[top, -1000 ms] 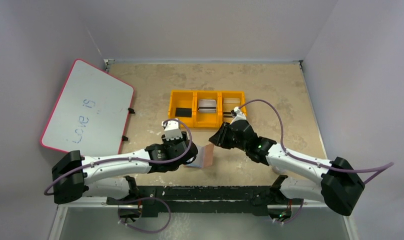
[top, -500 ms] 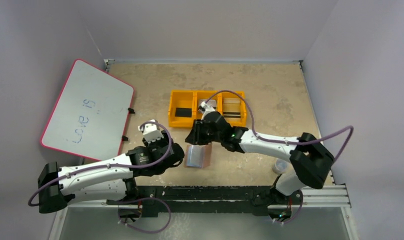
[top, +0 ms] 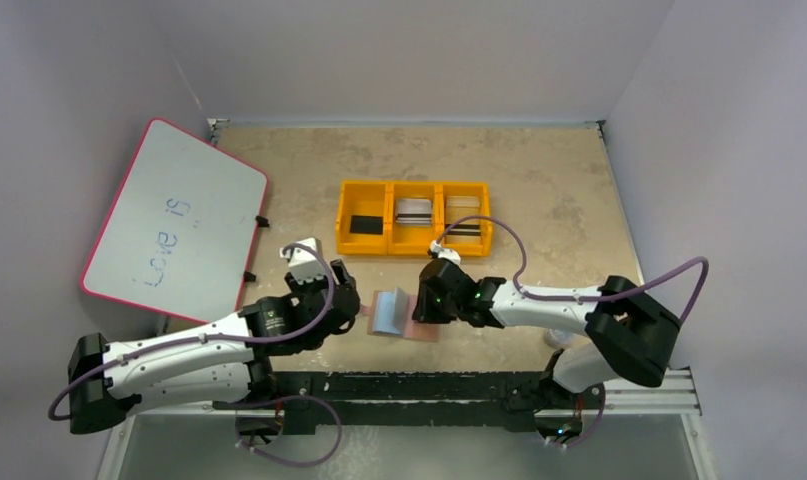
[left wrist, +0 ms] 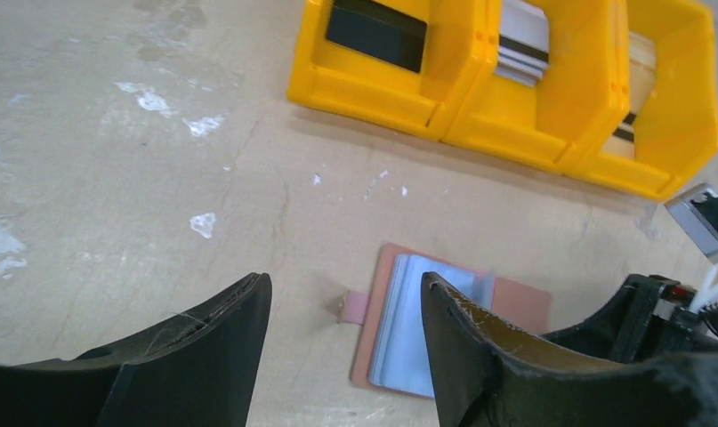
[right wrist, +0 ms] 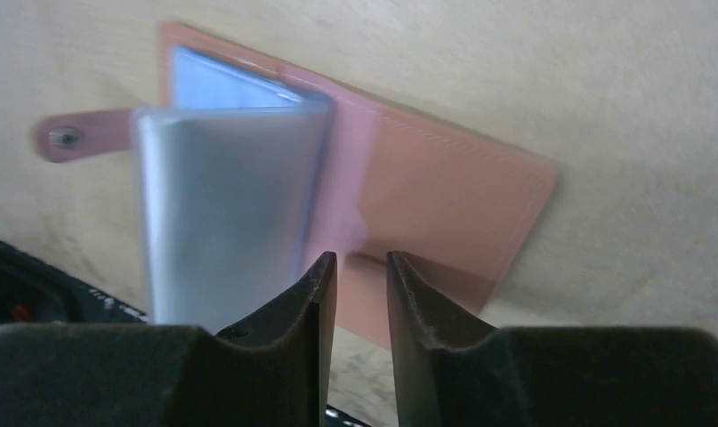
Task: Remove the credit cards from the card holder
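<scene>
The bench (top: 559, 180) carries a red-rimmed whiteboard (top: 174, 220) that overhangs its left edge. An orange tray (top: 413, 250) of three compartments sits around the middle, a little toward the far edge. It holds a dark flat piece on the left and pale striped flat pieces in the other two.

The card holder (top: 389, 312) lies open on the bench near the middle of the near edge, between the two arms. Its tan leather is flat on the surface, and the blue-grey leaves (right wrist: 221, 222) stand up from the fold. Whether they are credit cards or sleeves cannot be told.

The left pincer (left wrist: 344, 289) hangs just left of the holder with its jaws wide apart – nothing is between them. The right pincer (right wrist: 360, 260) points down at the holder's bare tan half. Its jaws are only a narrow slit apart and grip nothing visible; whether the tips touch the leather cannot be told. The snap tab (right wrist: 66, 138) lies flat on the bench, sticking out from the holder's left edge.
</scene>
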You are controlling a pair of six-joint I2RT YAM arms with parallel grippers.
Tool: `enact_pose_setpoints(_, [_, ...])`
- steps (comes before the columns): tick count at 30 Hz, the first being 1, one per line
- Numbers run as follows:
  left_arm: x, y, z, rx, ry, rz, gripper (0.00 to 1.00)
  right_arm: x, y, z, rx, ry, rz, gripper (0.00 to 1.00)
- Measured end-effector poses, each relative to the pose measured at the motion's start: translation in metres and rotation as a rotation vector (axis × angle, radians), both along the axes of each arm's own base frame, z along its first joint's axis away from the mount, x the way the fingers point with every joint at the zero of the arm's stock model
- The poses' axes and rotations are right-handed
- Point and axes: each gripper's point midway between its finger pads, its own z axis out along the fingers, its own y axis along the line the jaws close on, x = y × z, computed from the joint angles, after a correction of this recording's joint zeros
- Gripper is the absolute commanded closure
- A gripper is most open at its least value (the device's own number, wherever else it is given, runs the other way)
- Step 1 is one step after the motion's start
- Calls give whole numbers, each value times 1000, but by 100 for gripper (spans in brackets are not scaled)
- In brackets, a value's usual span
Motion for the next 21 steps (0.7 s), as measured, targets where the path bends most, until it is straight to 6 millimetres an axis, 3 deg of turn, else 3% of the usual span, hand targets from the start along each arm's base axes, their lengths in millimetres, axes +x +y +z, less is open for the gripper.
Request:
enact_pose_setpoints(2, [-1, -11, -5, 10, 16, -49, 35, -10, -13, -18, -33, 42, -24, 71])
enact_pose_setpoints(8, [-3, -34, -38, 88, 101, -130, 33, -3, -8, -20, 0, 48, -85, 77])
enact_pose_setpoints(12, [-7, -44, -55, 114, 152, -164, 39, 3, -2, -21, 39, 47, -134, 78])
enact_pose_setpoints(15, [-7, -58, -54, 71, 156, -201, 43, 3, -3, -22, 80, 44, -154, 78])
enact_pose_setpoints(21, [-4, -93, -43, -51, 137, -280, 61, 5, -5, -21, 166, 47, -165, 79])
